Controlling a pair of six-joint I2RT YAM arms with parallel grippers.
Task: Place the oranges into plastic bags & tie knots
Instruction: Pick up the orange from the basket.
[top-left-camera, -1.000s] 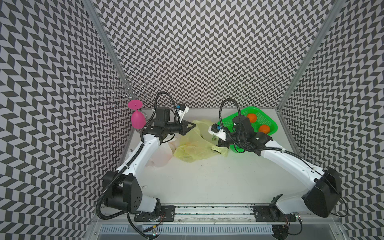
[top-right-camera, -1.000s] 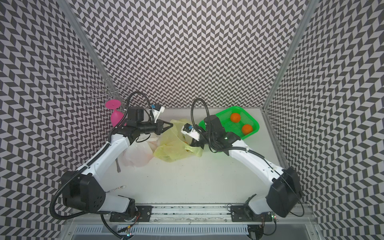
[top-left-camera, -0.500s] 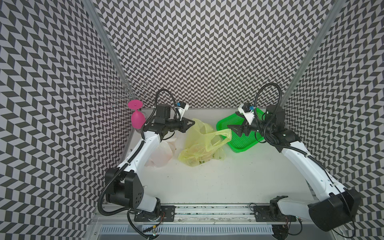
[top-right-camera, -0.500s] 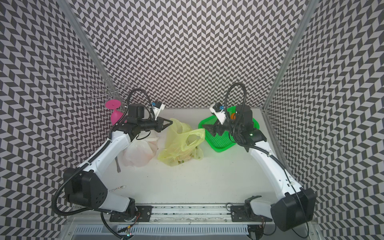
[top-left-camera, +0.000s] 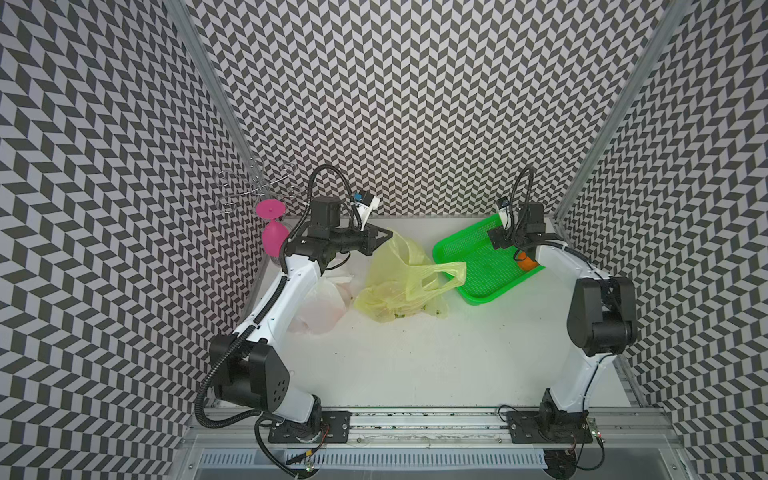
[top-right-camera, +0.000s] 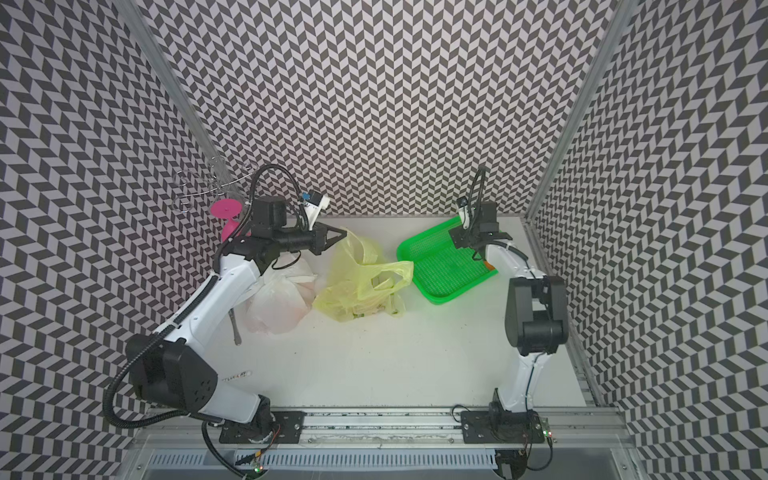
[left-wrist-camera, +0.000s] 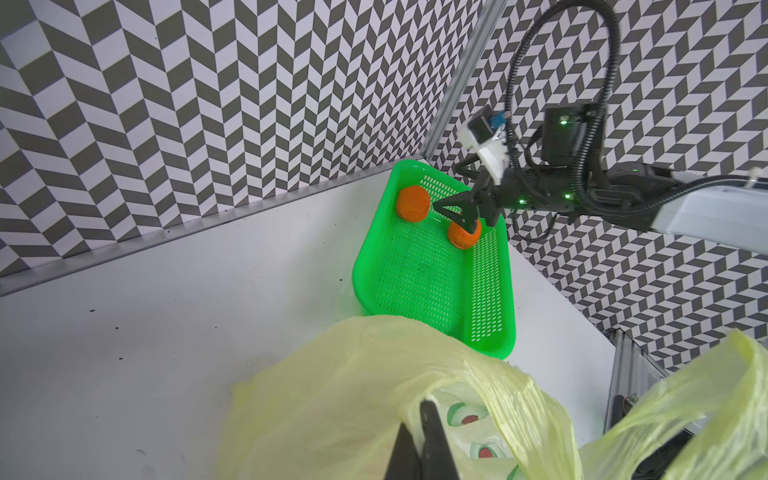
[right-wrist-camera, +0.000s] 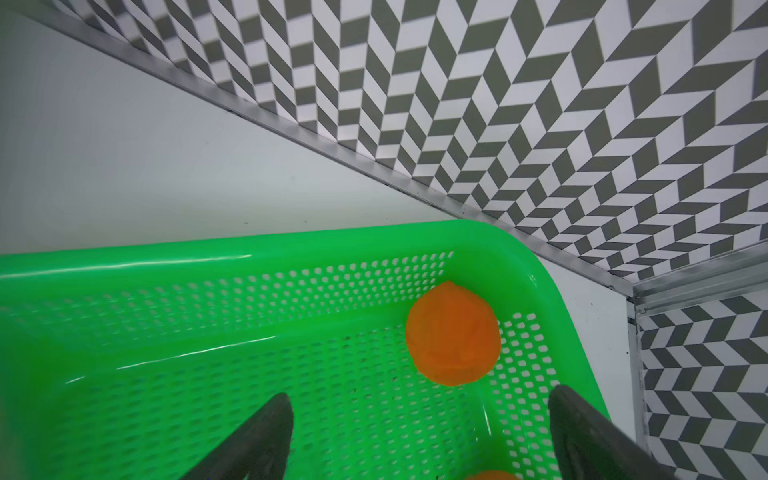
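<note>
While chevron-patterned walls (top-left-camera: 415, 104) enclose the white counter (top-left-camera: 415, 365), the right gripper (right-wrist-camera: 419, 395), spread wide, hovers over the green basket (right-wrist-camera: 249, 249) at 2 o'clock, just beside two oranges (left-wrist-camera: 412, 203). The left gripper (left-wrist-camera: 419, 411) pinches the yellow-green bag (top-left-camera: 399, 282) by its rim at 12 o'clock.

Bright even light, sharp, soft shadows

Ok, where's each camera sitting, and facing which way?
Top views: high in front, looking down and back over the white table; both arms whole.
Left wrist: on the left arm, facing rightward; shut left end effector pinching the yellow-green plastic bag.
Right wrist: on the right arm, looking down into the green mesh plastic basket; open right end effector.
Shared: both wrist views show the basket and a round orange.
</note>
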